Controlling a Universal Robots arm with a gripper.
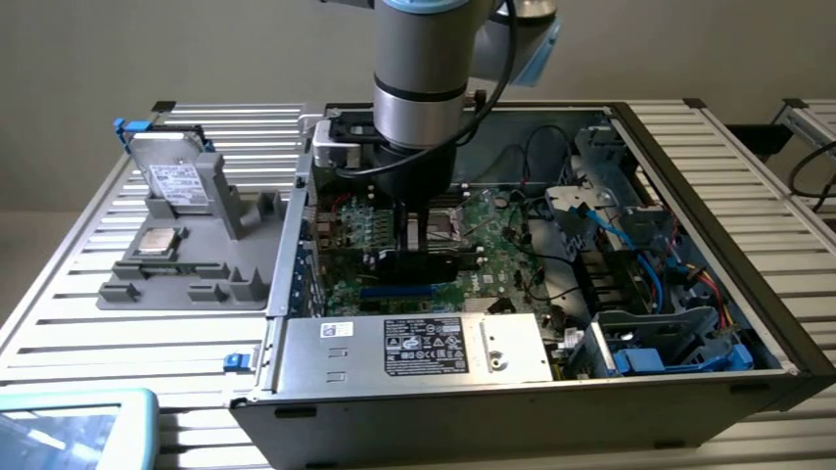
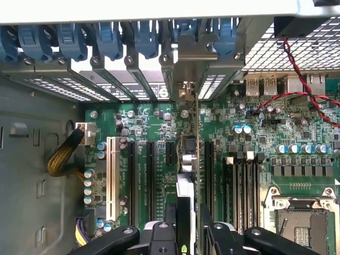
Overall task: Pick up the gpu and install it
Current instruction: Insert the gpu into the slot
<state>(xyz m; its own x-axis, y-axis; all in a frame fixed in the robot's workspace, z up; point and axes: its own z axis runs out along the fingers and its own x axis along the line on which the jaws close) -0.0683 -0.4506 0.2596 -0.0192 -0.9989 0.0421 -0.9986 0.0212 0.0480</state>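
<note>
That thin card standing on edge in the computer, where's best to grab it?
Pinch the gpu across its two flat faces at the upper edge, coming from above: it stands on edge, thin, as the gripper holds it.

ON THE LINE: The Universal Robots arm (image 1: 418,59) is a thick cylinder of brushed silver-grey metal, ringed low down by a glossy black band (image 1: 418,95). A pale blue cap (image 1: 534,44) covers the joint housing above it. A thin black cable (image 1: 487,93) trails down the arm's flank, on the exterior view's right, toward the dark, tapering wrist section (image 1: 415,176). The claw (image 2: 188,236) is matte black, and its angular linkage fingers (image 2: 159,236) are pinned with round silver screws (image 2: 127,230).
</note>
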